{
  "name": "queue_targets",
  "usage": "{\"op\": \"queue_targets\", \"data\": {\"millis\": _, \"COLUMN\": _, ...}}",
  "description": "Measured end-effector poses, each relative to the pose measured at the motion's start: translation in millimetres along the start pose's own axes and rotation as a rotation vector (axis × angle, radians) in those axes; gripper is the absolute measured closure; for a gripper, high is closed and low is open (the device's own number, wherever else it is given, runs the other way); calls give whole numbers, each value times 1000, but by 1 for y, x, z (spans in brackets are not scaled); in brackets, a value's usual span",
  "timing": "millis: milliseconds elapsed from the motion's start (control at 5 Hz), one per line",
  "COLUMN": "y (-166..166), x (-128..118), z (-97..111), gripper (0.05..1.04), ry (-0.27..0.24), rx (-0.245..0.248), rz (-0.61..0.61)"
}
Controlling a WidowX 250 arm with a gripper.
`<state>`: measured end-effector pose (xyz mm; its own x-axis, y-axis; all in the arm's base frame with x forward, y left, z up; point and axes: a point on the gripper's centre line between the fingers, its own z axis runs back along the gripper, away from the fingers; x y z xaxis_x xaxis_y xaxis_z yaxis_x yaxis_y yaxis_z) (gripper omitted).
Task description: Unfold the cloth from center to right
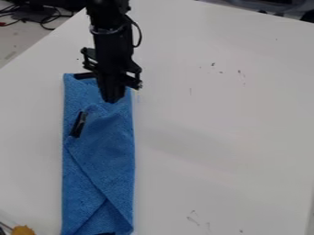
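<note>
White and smooth, the bench spreads over most of the frame, its edges running slantwise across the upper left and the top right. On its left part lies the blue cloth, a long, narrow folded strip reaching from the upper left down to the bottom edge of the frame. Diagonal fold lines cross its lower half and meet at a slant, one layer lapping over another. A small black strip sits aslant on the cloth near its left edge, and a bit of something black shows on it at the very bottom. Over the cloth's upper end hangs the black claw, pointing down; how far open it is, and whether it has hold of the cloth, I cannot tell. The arm comes in from the top edge, left of the middle. In the bottom left corner there is an orange-yellow thing, cut off by the frame. A few dark marks speckle the bench at the upper right and low down, right of the cloth. Beyond the bench, dark cables loop in the upper left corner
</note>
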<state>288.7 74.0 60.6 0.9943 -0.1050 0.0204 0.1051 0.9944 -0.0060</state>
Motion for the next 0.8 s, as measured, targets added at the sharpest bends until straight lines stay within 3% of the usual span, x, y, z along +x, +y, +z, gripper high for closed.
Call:
{"op": "queue_targets", "data": {"millis": 400, "y": 43, "x": -28, "z": -23, "gripper": 315, "ry": -9, "rx": -39, "rz": 116}}
{"op": "queue_targets", "data": {"millis": 600, "y": 51, "x": -35, "z": -33, "gripper": 89, "ry": 11, "rx": -63, "rz": 153}}
{"op": "queue_targets", "data": {"millis": 800, "y": 51, "x": -31, "z": -45, "gripper": 79, "ry": 35, "rx": -93, "rz": 148}}
